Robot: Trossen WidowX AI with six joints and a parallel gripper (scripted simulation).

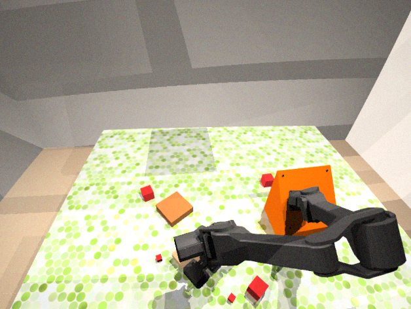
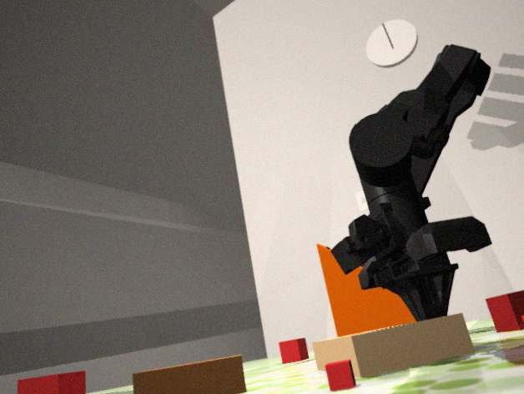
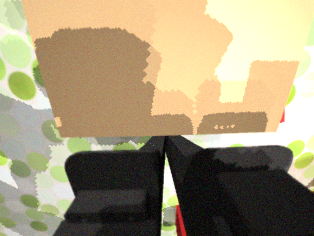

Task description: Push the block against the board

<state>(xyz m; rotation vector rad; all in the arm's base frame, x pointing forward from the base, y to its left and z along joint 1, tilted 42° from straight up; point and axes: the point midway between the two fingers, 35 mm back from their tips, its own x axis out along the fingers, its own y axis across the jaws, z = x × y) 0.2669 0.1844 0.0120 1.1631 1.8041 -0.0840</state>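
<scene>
The orange-brown square block [image 1: 174, 206] [image 2: 190, 376] lies flat left of the arm in the top view, clearly apart from the board. The tan board [image 1: 178, 262] [image 2: 410, 349] [image 3: 115, 17] lies flat, mostly hidden under the wrist in the top view. It fills the top of the wrist view, its near side running across just beyond the fingertips. My gripper [image 3: 164, 133] is shut and empty, fingers pointing down beside that side of the board. In the exterior view the fingertips are hidden behind the board, and contact with it cannot be told.
A large orange wedge [image 1: 307, 181] [image 2: 349, 305] stands near the arm's base. Several red cubes lie about: one [image 1: 146, 193] by the block, one [image 1: 267, 180] by the wedge, a small one [image 1: 158, 257] [image 2: 340, 375] near the board, and one [image 1: 257, 287] at the front.
</scene>
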